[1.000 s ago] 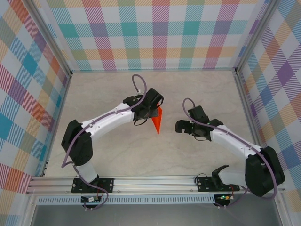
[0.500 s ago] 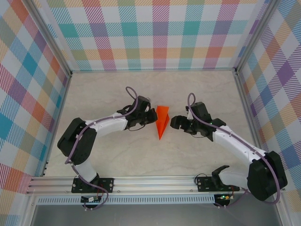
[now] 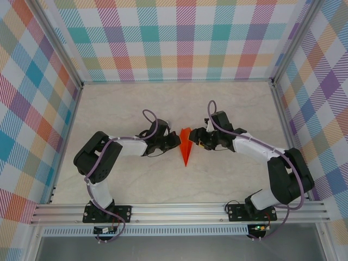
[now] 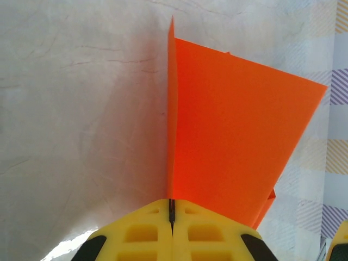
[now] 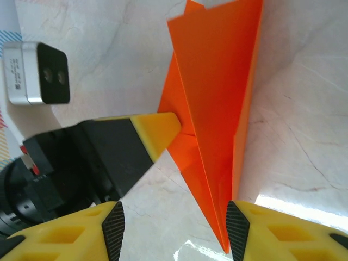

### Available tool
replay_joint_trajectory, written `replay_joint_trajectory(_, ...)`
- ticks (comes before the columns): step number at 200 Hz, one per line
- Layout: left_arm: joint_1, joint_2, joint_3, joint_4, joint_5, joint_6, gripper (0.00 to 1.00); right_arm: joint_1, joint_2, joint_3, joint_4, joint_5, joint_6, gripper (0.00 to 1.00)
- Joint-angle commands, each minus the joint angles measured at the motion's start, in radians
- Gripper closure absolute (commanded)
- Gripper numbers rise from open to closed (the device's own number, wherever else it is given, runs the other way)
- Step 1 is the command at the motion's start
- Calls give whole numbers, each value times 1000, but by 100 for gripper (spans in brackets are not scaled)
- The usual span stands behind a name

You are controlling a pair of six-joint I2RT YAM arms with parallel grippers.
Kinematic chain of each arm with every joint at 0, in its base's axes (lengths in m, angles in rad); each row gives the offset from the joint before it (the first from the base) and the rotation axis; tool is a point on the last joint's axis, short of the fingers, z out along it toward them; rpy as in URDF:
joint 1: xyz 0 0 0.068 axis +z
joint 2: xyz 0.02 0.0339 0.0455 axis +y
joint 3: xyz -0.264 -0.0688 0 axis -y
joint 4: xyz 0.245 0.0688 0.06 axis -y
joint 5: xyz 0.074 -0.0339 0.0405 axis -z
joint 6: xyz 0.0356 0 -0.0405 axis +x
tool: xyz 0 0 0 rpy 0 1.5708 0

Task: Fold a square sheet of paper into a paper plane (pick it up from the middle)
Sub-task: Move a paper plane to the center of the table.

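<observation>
left end effector [image 4: 171,209]: clamped tight on paper plane [image 4: 228,125] edge | right end effector [image 5: 174,228]: fingers parted, beside the plane's wing, grip unclear | plane: held edge-up between both end effectors, near surface [image 3: 136,109]

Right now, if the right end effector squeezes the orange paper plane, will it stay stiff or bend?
Probably light: the left end effector pinches the paper plane by one thin fold. Its layered creases likely stiffen it lengthwise, but the flat wing may flex sideways. The right end effector, open beside the wing, could crumple it.
</observation>
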Motion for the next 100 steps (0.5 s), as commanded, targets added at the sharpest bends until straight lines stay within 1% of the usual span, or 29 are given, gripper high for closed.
replay_joint_trajectory(1, 20, 8, -29, 51, 13, -8, 100, 6, 55, 53, 23, -41, 11, 46)
replay_joint_trajectory(50, 22, 11, -42, 49, 14, -3, 100, 37, 154, 123, 1, -63, 0, 44)
replay_joint_trajectory(83, 23, 10, -43, 45, 10, -4, 100, 46, 194, 144, -24, -58, -4, 42)
replay_joint_trajectory(100, 23, 11, -42, 36, 2, -3, 100, 49, 211, 153, -51, -37, -4, 41)
